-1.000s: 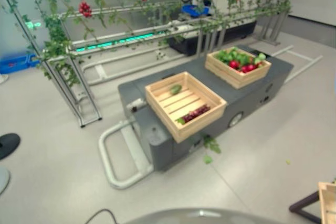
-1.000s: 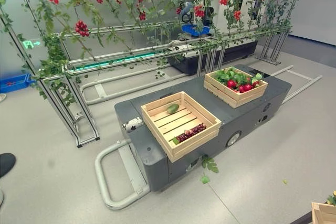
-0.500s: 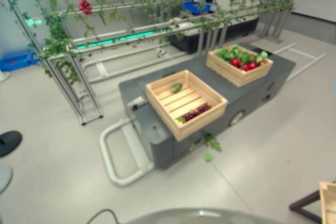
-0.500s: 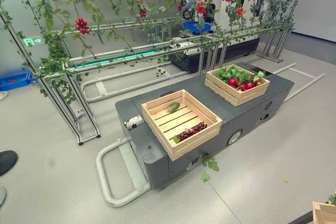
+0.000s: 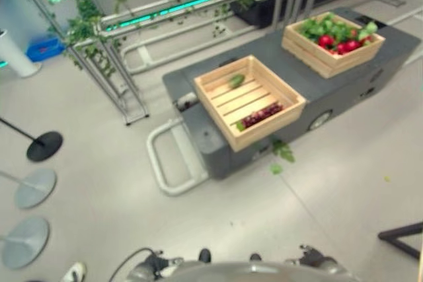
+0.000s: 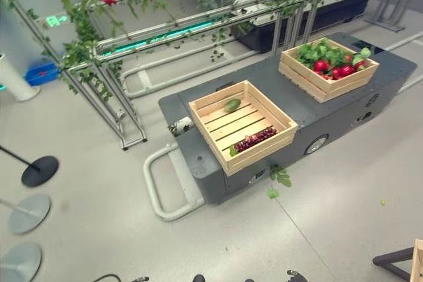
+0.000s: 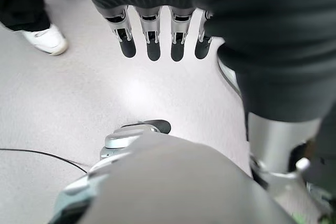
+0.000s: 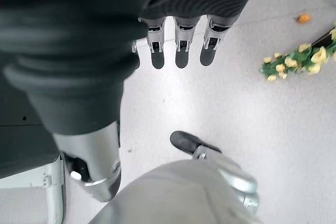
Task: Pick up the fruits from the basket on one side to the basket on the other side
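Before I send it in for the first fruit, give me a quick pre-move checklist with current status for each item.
1. Left hand free: ok, fingers straight, holding nothing.
2. Right hand free: ok, fingers straight, holding nothing.
3. Full crate reachable: not ok, it sits at the cart's far end, well away from both hands, which hang over the floor.
4. Near crate has room: ok, just a green fruit and a dark grape bunch on its slats.
5. Crates steady on the cart: ok, both sit flat on its grey top.
6. Path to the cart: cannot tell fully; loose leaves lie on the floor by its side.
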You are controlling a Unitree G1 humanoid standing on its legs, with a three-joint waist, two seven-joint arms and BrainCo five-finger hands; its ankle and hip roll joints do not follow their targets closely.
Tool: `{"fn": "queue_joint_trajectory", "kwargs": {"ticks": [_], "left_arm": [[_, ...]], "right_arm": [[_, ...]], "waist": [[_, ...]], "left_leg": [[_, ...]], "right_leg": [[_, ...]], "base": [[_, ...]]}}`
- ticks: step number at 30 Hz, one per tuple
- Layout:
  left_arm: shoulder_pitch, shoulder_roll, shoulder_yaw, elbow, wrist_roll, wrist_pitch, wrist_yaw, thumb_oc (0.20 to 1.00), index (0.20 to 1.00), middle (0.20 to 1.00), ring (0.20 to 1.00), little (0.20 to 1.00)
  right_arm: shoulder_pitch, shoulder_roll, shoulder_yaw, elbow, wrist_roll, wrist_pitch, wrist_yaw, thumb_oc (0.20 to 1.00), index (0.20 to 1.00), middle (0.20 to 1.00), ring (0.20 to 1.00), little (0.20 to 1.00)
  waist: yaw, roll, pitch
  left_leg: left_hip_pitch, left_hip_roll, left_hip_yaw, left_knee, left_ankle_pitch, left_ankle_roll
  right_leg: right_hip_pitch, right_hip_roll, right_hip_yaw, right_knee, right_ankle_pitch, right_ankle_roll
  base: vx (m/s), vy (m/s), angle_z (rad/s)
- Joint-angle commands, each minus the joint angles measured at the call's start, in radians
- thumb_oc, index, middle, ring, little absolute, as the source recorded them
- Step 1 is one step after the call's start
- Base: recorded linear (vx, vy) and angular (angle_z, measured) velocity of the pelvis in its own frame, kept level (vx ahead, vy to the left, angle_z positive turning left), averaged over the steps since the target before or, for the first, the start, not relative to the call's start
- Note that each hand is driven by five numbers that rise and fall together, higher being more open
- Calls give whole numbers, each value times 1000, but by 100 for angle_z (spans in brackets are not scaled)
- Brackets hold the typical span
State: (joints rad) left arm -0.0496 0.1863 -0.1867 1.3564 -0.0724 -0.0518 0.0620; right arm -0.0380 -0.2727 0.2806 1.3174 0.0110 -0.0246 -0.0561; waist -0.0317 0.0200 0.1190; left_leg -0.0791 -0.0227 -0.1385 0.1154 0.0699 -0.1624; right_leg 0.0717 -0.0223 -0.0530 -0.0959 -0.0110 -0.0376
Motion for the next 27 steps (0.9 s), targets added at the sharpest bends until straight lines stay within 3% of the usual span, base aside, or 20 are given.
{"fn": "queue_joint_trajectory", "kwargs": {"ticks": [1, 2, 3, 5, 8, 9, 10, 11, 12, 13, 14, 15, 18, 19, 21, 23, 26, 27], "left_arm": [[-17, -45, 35, 36, -53, -14, 23, 1000, 1000, 1000, 1000, 1000], [-17, -45, 35, 36, -53, -14, 23, 1000, 1000, 1000, 1000, 1000], [-18, -39, 63, 26, -92, -19, 40, 1000, 1000, 1000, 1000, 1000], [-26, -32, 83, 20, -131, -25, 60, 1000, 1000, 1000, 1000, 1000], [-14, -25, 100, 18, -151, -28, 66, 1000, 1000, 1000, 1000, 1000], [10, -20, 114, 36, -148, -21, 74, 1000, 1000, 1000, 1000, 1000], [10, -20, 114, 36, -148, -21, 74, 1000, 1000, 1000, 1000, 1000], [25, -21, 109, 53, -131, -16, 81, 1000, 1000, 1000, 1000, 1000], [25, -21, 109, 53, -131, -16, 81, 1000, 1000, 1000, 1000, 1000], [41, -25, 100, 65, -119, -9, 86, 1000, 1000, 1000, 1000, 1000], [42, -25, 101, 65, -119, -9, 87, 1000, 1000, 1000, 1000, 1000], [51, -28, 106, 69, -121, -10, 90, 1000, 1000, 1000, 1000, 1000], [66, -30, 119, 69, -124, -11, 89, 1000, 1000, 1000, 1000, 1000], [86, -27, 131, 69, -130, -13, 91, 1000, 1000, 1000, 1000, 1000], [87, -26, 133, 69, -133, -15, 94, 1000, 1000, 1000, 1000, 1000], [82, -20, 129, 64, -133, -19, 98, 1000, 1000, 1000, 1000, 1000], [58, -3, 108, 38, -115, -30, 107, 1000, 1000, 1000, 1000, 1000], [58, -3, 108, 38, -115, -30, 107, 1000, 1000, 1000, 1000, 1000]], "right_arm": [[16, 11, -13, 19, -7, -19, -23, 1000, 1000, 1000, 1000, 1000], [16, 11, -13, 19, -7, -19, -23, 1000, 1000, 1000, 1000, 1000], [12, 12, -12, 11, -6, -20, -32, 1000, 1000, 1000, 1000, 1000], [2, 7, -9, 3, -6, -19, -39, 1000, 1000, 1000, 1000, 1000], [-7, 11, -4, -3, -6, -20, -49, 1000, 1000, 1000, 1000, 1000], [-11, 19, 2, -8, -6, -21, -55, 1000, 1000, 1000, 1000, 1000], [-11, 19, 2, -8, -6, -21, -55, 1000, 1000, 1000, 1000, 1000], [-9, 17, 1, -14, 1, -24, -63, 1000, 1000, 1000, 1000, 1000], [-9, 17, 1, -14, 1, -24, -63, 1000, 1000, 1000, 1000, 1000], [-6, 14, -1, -24, 14, -29, -71, 1000, 1000, 1000, 1000, 1000], [-6, 14, -1, -25, 14, -29, -71, 1000, 1000, 1000, 1000, 1000], [-3, 12, -4, -31, 26, -34, -74, 1000, 1000, 1000, 1000, 1000], [0, 12, -3, -33, 30, -37, -72, 1000, 1000, 1000, 1000, 1000], [-8, 20, 7, -32, 28, -39, -71, 1000, 1000, 1000, 1000, 1000], [-12, 22, 10, -34, 30, -41, -71, 1000, 1000, 1000, 1000, 1000], [-8, 32, 12, -42, 32, -42, -68, 1000, 1000, 1000, 1000, 1000], [-20, 42, 15, -51, 32, -38, -64, 1000, 1000, 1000, 1000, 1000], [-20, 42, 15, -51, 32, -38, -64, 1000, 1000, 1000, 1000, 1000]], "waist": [[17, -58, -15], [17, -58, -15], [28, -65, 11], [48, -71, 45], [54, -73, 48], [64, -55, 40], [65, -56, 42], [71, -48, 47], [71, -49, 48], [77, -44, 61], [76, -45, 62], [89, -32, 72], [104, -11, 66], [125, 3, 39], [129, 5, 23], [122, -1, 10], [122, -24, -4], [122, -25, -4]], "left_leg": [[-96, -136, 50, 236, -185, 107], [-98, -135, 50, 237, -186, 107], [-162, -151, 43, 360, -127, 79], [-278, -185, 23, 452, -61, 50], [-306, -157, 20, 437, -68, 73], [-250, -57, -1, 209, -16, 75], [-246, -58, 0, 206, -15, 75], [-264, 32, 6, 45, 59, 56], [-263, 32, 6, 44, 60, 56], [-325, 115, 32, -65, 105, 42], [-321, 114, 33, -68, 106, 42], [-320, 143, 52, -97, 136, 27], [-299, 163, 86, -117, 168, 16], [-244, 176, 49, -161, 168, 20], [-229, 180, 34, -167, 167, 18], [-213, 180, 54, -163, 170, 14], [-201, 145, 65, -143, 148, 48], [-201, 144, 66, -142, 146, 49]], "right_leg": [[-35, 22, -23, 9, -1, 76], [-36, 23, -23, 9, -1, 76], [-23, 17, -35, 9, -2, 68], [-11, 12, -31, 9, -1, 58], [-7, 15, -24, 9, -6, 60], [2, 49, -8, 9, -23, 56], [4, 48, -7, 9, -23, 56], [19, 72, 2, 9, -46, 60], [20, 72, 2, 9, -46, 60], [39, 83, 8, 9, -71, 68], [41, 82, 8, 9, -72, 67], [66, 95, 18, 9, -86, 69], [90, 108, 38, 9, -115, 69], [98, 116, 65, 9, -133, 71], [97, 111, 74, 9, -143, 74], [98, 89, 71, 9, -149, 81], [127, 17, 89, 9, -154, 115], [128, 16, 89, 9, -154, 115]], "base": [[-25, -30, 12], [-69, -49, 10], [-73, -43, 3], [-90, -47, 22], [54, -6, -3], [135, 38, -7], [265, 74, -20], [130, 35, -10], [258, 84, -11], [132, 44, 4], [237, 83, 0], [109, 36, 0], [175, 121, -38], [88, 80, -44], [139, 169, -89], [167, 225, -39], [158, 222, 16], [110, 142, 4]]}}
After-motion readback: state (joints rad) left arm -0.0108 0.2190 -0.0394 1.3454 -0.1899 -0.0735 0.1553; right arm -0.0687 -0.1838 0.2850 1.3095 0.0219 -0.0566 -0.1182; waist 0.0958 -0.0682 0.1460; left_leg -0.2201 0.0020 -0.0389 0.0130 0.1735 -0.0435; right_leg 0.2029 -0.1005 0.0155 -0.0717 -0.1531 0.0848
